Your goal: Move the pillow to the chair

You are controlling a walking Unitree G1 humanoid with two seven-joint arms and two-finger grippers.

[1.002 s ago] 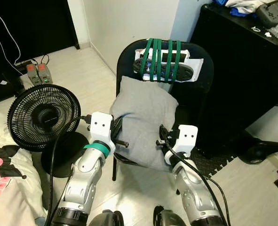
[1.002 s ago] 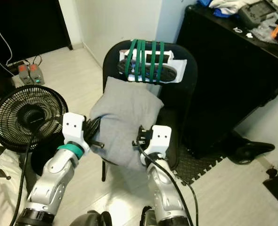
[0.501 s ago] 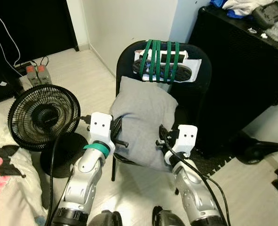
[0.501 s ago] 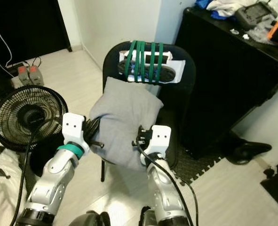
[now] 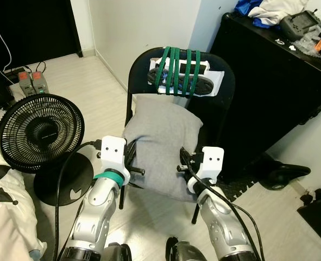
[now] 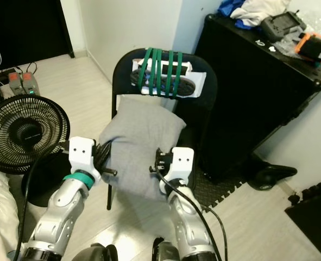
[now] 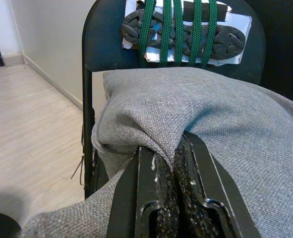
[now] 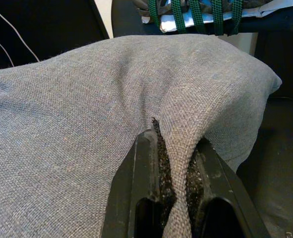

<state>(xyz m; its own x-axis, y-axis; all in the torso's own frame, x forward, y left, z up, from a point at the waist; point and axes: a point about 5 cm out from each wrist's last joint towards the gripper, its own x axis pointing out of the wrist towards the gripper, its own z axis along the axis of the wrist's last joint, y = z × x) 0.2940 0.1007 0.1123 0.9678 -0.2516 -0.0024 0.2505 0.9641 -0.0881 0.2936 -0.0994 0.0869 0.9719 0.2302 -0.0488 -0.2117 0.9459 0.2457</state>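
Pinching hard, the left gripper [image 7: 173,183] is squeezing a fold of the grey pillow [image 5: 163,144] between its two black fingers [image 7: 148,198], and the right gripper [image 8: 173,183] is doing the same, its fingers [image 8: 144,188] pressed together on a ridge of cloth along the pillow's other side. Working outward, both silver arms are reaching forward with the pillow stretched between them, and the pillow is lying on the seat of the black chair [image 5: 225,109], its far edge leaning against the backrest just below the green straps [image 5: 176,70] that are binding a dark braided pad [image 5: 188,81] and some white paper to it. Compared with a second ago, the whole scene is sitting a little lower and farther off while both grips are staying clamped, so the camera is shifting rather than the pillow; it is looking settled on the chair now, and I'm judging the carry as essentially done, with only the release of both pinches remaining. A black fan [image 5: 41,133] is standing on the floor to the robot's left, and a black cabinet [image 5: 279,92] beside the chair. No readable brand, label or writing is showing anywhere.
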